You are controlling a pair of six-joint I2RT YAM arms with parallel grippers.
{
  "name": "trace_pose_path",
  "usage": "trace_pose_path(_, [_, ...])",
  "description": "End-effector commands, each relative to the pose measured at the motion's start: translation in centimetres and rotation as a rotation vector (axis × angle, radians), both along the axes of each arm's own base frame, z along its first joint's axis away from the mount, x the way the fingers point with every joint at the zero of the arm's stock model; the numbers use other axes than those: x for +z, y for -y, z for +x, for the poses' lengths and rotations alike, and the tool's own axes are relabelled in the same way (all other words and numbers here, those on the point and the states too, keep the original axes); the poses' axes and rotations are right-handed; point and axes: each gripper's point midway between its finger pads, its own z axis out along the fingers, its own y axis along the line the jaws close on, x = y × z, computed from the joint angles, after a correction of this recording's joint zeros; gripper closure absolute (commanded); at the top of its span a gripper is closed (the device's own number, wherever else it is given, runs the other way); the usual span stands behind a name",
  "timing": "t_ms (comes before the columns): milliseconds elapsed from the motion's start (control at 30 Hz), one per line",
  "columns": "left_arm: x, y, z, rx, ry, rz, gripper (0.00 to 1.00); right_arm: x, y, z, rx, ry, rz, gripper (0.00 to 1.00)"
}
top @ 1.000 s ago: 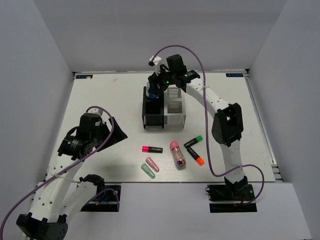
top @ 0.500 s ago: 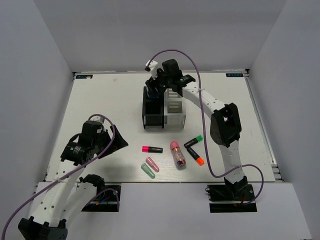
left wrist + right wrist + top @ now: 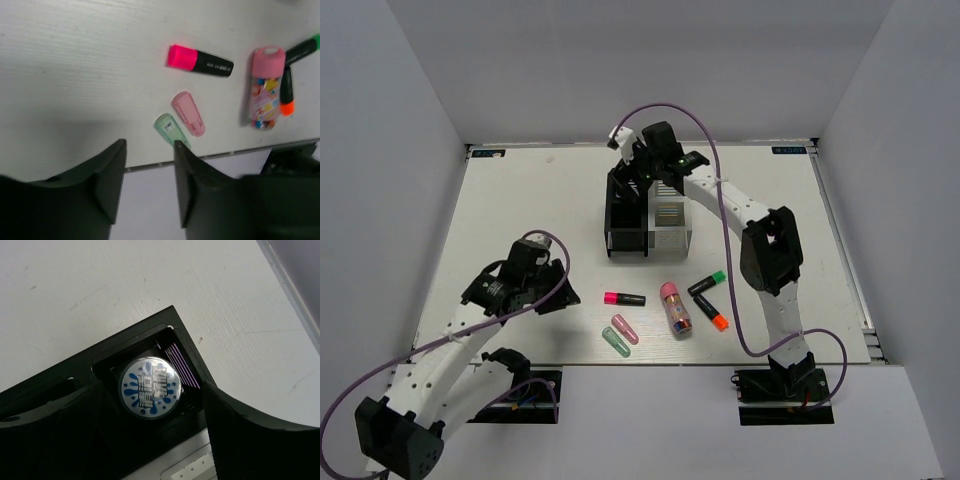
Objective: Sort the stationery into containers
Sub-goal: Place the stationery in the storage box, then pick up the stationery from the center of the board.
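The blue round roll lies in a corner compartment of the black container, with my right gripper open above it and both fingers apart from it. The white container stands beside the black one. On the table lie the pink-capped marker, pink tube, green-capped marker, orange-capped marker, pink capsule and green capsule. My left gripper is open and empty, hovering just left of the capsules, near the table's front edge.
The table's front edge runs just below the capsules. Grey walls enclose the table on the left, right and back. The right arm reaches over the table's right half, beside the green and orange markers.
My left gripper has swung right toward the loose items and its jaws have narrowed. My right gripper has stayed over the black container and opened wider.
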Motion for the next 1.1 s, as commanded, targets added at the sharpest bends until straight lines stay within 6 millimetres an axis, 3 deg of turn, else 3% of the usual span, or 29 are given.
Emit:
trace_pose_path(0, [0.8,1.0,1.2,-0.026,0.057,0.014,0.50,4.5,0.4,-0.5,-0.004,0.069,0.036,0.16])
trace_pose_path(33, [0.7,1.6,1.1,-0.056,0.065,0.035,0.65,4.6,0.6,-0.5,-0.010,0.062,0.037,0.16])
trace_pose_path(133, [0.7,2.6,0.8,-0.100,0.062,0.062,0.80,5.7,1.0,-1.3,-0.011,0.061,0.051,0.13])
trace_pose_path(167, [1.0,2.9,1.1,-0.113,0.091,0.076,0.80,5.2,1.2,-1.8,-0.010,0.043,0.043,0.21])
trace_pose_path(200, [0.9,3.1,1.2,-0.123,0.102,0.089,0.80,6.9,1.7,-2.6,-0.023,0.038,0.068,0.35])
trace_pose_path(233, [0.6,3.6,1.1,-0.147,0.101,0.104,0.80,7.5,1.9,-3.1,-0.027,0.023,0.078,0.67])
trace_pose_path(267, [0.6,4.1,1.0,-0.178,0.124,0.121,0.78,7.9,2.8,-4.3,-0.050,-0.028,0.084,1.00])
trace_pose_path(300, [0.2,3.9,1.3,-0.171,0.127,0.161,0.75,8.7,3.8,-5.9,-0.046,-0.050,0.072,1.00])
trace_pose_path(333, [-0.4,4.5,0.8,-0.205,0.122,0.185,0.67,6.3,4.8,-7.6,-0.021,-0.129,0.036,1.00])
trace_pose_path(367, [-0.6,4.4,1.3,-0.168,0.134,0.209,0.39,6.8,6.3,-10.1,-0.004,-0.159,0.005,1.00])
trace_pose_path(433, [-1.6,4.8,1.1,-0.159,0.121,0.230,0.18,7.8,8.7,-12.9,-0.015,-0.161,-0.023,0.47])
trace_pose_path(467, [-2.0,4.5,1.4,-0.144,0.129,0.269,0.08,2.9,10.8,-15.4,-0.041,-0.283,-0.121,0.37])
trace_pose_path(500, [-2.2,4.4,1.4,-0.131,0.125,0.280,0.07,2.0,11.7,-16.6,-0.053,-0.312,-0.145,0.37])
trace_pose_path(533, [-2.4,4.2,1.5,-0.113,0.116,0.290,0.05,-0.9,14.2,-19.4,-0.085,-0.379,-0.199,0.40])
trace_pose_path(567, [-2.6,4.2,1.6,-0.107,0.118,0.301,0.05,-1.9,14.9,-20.2,-0.133,-0.406,-0.219,0.46])
trace_pose_path(600, [-2.7,4.1,1.8,-0.076,0.117,0.296,0.05,-4.3,16.4,-21.7,-0.153,-0.442,-0.275,0.49])
trace_pose_path(633, [-2.6,4.1,1.8,-0.066,0.117,0.295,0.05,-3.3,16.6,-22.1,-0.157,-0.398,-0.237,0.51])
trace_pose_path(667, [-2.9,3.9,1.8,-0.060,0.116,0.294,0.05,-6.1,17.7,-24.3,-0.148,-0.454,-0.285,0.51])
trace_pose_path(700, [-2.8,4.2,1.9,-0.055,0.125,0.276,0.05,-5.3,17.5,-24.9,-0.144,-0.433,-0.256,0.49])
trace_pose_path(767, [-3.3,4.2,1.6,-0.046,0.129,0.251,0.05,-5.8,17.4,-26.7,-0.128,-0.446,-0.252,0.42])
trace_pose_path(833, [-3.3,4.4,1.6,-0.033,0.137,0.224,0.05,-5.5,16.9,-27.1,-0.161,-0.473,-0.236,0.39])
trace_pose_path(967, [-4.1,3.7,0.8,-0.019,0.118,0.222,0.05,-5.9,15.6,-27.0,-0.194,-0.493,-0.252,0.16])
trace_pose_path(1067, [-4.1,3.2,0.3,-0.009,0.120,0.208,0.05,-5.7,14.0,-26.8,-0.192,-0.492,-0.197,0.12])
